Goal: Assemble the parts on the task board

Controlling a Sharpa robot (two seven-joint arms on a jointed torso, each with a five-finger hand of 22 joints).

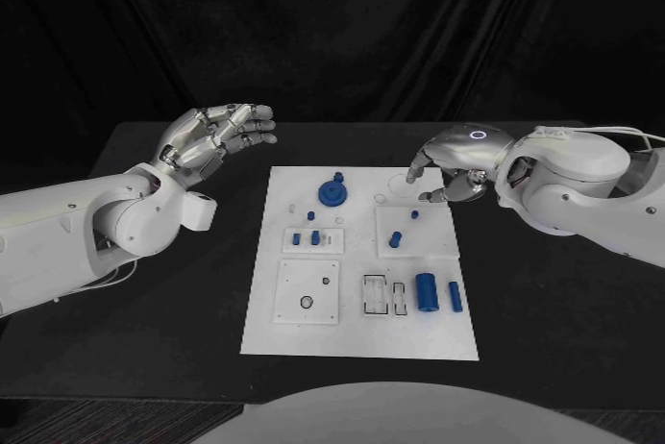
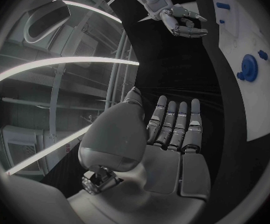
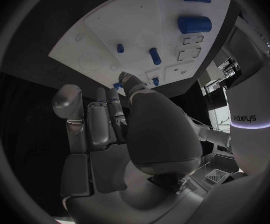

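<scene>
The white task board (image 1: 360, 333) lies in the middle of the black table. On its far part stands a round blue part (image 1: 332, 190) with small blue pegs (image 1: 316, 237) near it. A thick blue cylinder (image 1: 427, 292) and a slim one (image 1: 455, 296) lie at its right side. My left hand (image 1: 215, 132) is raised off the board's far left corner, palm open and fingers (image 2: 172, 124) straight, holding nothing. My right hand (image 1: 444, 170) hovers over the far right corner, fingers pointing down at the board (image 3: 97, 40) near two pegs (image 3: 154, 56), with nothing in it.
Black table surface (image 1: 166, 319) surrounds the board on all sides, and a dark curtain hangs behind. Several recessed sockets and slots (image 1: 381, 295) are set in the near half of the board. The left wrist view also catches my right hand (image 2: 184, 22) beyond the round part (image 2: 249, 67).
</scene>
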